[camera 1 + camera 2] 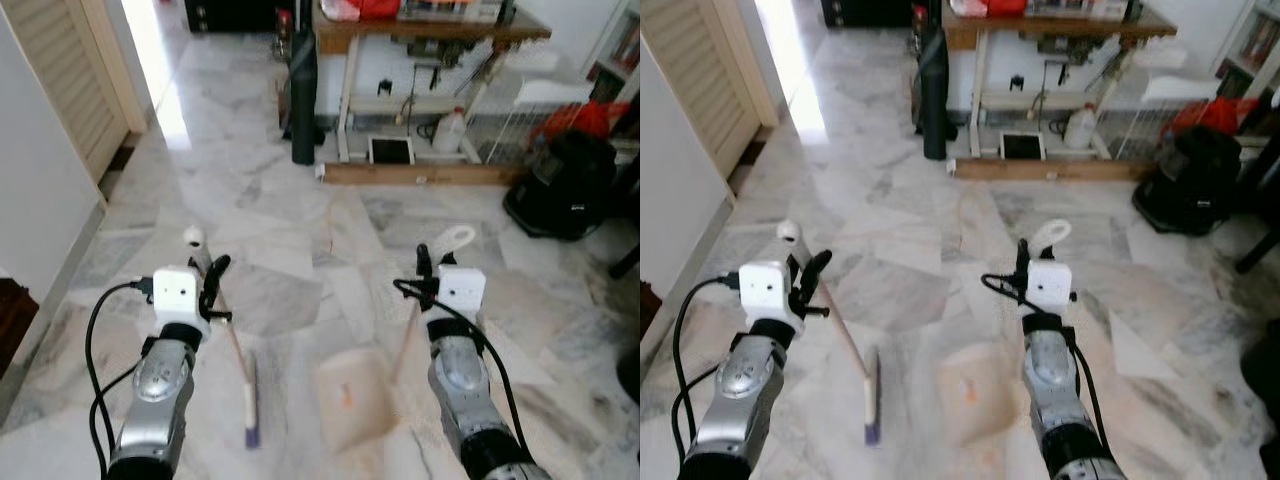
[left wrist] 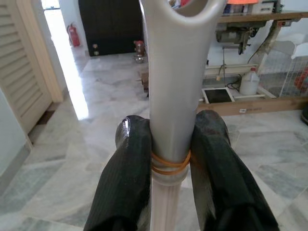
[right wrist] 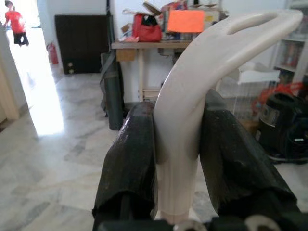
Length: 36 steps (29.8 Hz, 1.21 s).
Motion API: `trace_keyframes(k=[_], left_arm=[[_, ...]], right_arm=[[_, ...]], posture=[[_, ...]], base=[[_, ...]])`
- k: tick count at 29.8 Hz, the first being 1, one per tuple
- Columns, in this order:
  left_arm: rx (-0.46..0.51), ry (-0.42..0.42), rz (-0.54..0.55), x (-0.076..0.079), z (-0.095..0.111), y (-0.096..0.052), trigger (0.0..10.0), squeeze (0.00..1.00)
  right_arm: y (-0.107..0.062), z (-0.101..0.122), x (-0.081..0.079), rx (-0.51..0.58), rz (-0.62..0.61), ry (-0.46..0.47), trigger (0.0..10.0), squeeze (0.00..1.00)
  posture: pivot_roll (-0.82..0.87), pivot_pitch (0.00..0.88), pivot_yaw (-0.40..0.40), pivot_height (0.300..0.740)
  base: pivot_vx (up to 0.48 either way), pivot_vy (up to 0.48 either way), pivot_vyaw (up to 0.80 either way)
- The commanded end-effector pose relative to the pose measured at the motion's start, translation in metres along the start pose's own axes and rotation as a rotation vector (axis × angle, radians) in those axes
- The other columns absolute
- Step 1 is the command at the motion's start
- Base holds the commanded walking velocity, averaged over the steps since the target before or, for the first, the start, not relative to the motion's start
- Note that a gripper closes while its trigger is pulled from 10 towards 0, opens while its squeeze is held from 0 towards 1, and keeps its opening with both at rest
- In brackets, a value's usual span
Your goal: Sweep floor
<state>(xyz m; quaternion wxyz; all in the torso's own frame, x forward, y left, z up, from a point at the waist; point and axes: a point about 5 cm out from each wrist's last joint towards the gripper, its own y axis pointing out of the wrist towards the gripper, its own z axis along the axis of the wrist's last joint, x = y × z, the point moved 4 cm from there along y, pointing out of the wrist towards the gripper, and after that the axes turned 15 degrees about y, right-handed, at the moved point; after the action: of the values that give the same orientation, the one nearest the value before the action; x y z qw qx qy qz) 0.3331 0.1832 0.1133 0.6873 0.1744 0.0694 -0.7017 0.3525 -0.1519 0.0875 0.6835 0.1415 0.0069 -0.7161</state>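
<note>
**Both grippers clamped on sweeping tools over the marble floor**

The left gripper (image 1: 212,272), at lower left of the head view, is closed around the grey handle of a broom (image 1: 240,370); its 2 fingers (image 2: 127,183) press the handle from either side, and the broom's head rests on the marble floor (image 1: 280,200) near the bottom centre. The right gripper (image 1: 424,262), at lower right, grips the pale handle of a dustpan (image 1: 352,395), whose pan sits on the floor just beside the broom's head.
</note>
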Motion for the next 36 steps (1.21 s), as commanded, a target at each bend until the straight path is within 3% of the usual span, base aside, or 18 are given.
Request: trace_keyframes(k=[1,14,22,36], left_arm=[[0.052,0.011,-0.004,0.0014,0.0118,0.0030,10.0,0.00],[0.046,-0.006,-0.006,0.0015,0.0110,0.0028,10.0,0.00],[0.045,-0.009,-0.009,0.0019,0.0111,0.0030,10.0,0.00],[0.041,-0.004,-0.010,-0.0003,0.0088,0.0050,10.0,0.00]], right_arm=[[0.0049,0.0089,0.0034,0.029,-0.002,-0.014,10.0,0.00],[0.0050,0.0081,0.0032,0.025,-0.004,-0.014,10.0,0.00],[0.0054,0.0083,0.0032,0.025,-0.005,-0.015,10.0,0.00],[0.0117,0.0169,0.0059,0.053,-0.015,-0.025,10.0,0.00]], posture=[[0.05,0.028,-0.013,0.740],[0.05,0.028,-0.013,0.740],[0.05,0.028,-0.013,0.740],[-0.03,0.019,0.001,0.740]], base=[[0.000,0.000,-0.80],[0.000,0.099,-0.80],[0.000,0.252,0.00],[0.000,0.032,-0.80]])
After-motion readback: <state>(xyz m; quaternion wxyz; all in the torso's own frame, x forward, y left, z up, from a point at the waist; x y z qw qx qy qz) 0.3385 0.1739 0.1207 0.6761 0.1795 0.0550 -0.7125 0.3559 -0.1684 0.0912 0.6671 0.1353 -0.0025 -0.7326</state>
